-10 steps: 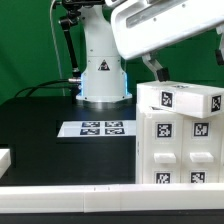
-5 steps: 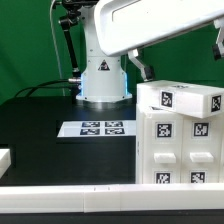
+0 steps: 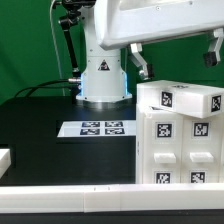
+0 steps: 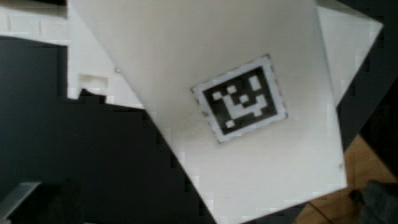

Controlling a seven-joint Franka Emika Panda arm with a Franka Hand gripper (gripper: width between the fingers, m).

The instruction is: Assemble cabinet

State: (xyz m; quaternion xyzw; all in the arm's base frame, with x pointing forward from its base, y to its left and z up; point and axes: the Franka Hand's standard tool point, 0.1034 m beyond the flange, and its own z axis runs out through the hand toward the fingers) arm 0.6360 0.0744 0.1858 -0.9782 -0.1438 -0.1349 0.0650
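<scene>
Black table (image 3: 40, 120), marker board (image 3: 98, 129) beside cabinet (image 3: 180, 140)

A white panel of the cabinet (image 4: 196, 90) fills the view, tilted, with one black-and-white tag (image 4: 242, 98) on it

I saw the black tabletop (image 3: 40, 125) lying open on the exterior view's left, with only the flat marker board (image 3: 97, 129) near the middle. The cabinet (image 3: 178, 135) blocked the right side. The robot base (image 3: 103, 75) stood behind. The arm hung low above the cabinet.
</scene>
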